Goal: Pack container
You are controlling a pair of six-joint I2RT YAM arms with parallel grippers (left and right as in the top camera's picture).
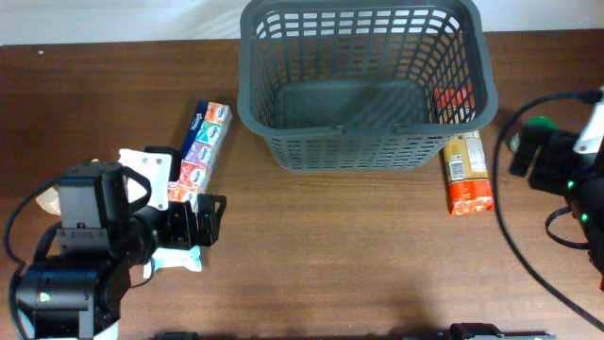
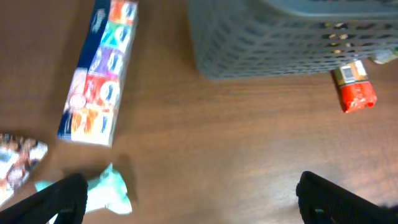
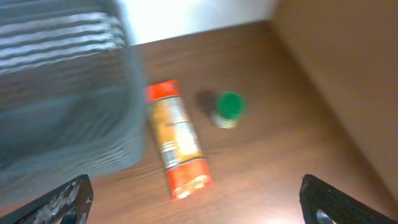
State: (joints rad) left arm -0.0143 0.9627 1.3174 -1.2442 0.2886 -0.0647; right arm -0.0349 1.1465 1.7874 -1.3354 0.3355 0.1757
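Note:
The dark grey slotted basket (image 1: 253, 104) stands at the back middle of the table and holds no packets; it also shows in the left wrist view (image 2: 292, 43) and the right wrist view (image 3: 62, 112). A long multicoloured tissue packet (image 1: 201, 151) (image 2: 99, 74) lies left of it. An orange and red packet (image 1: 467, 170) (image 3: 177, 146) (image 2: 354, 87) lies along its right side. My left gripper (image 1: 209, 219) (image 2: 193, 205) is open and empty over bare wood, with a small teal packet (image 1: 179, 257) (image 2: 109, 190) by its left finger. My right gripper (image 1: 525, 151) (image 3: 196, 205) is open and empty, right of the orange packet.
A green-capped small bottle (image 3: 228, 109) stands right of the orange packet; it shows as a green spot beside my right arm (image 1: 541, 123). A brown and white packet (image 1: 156, 165) lies by my left arm. Cables trail at the right edge.

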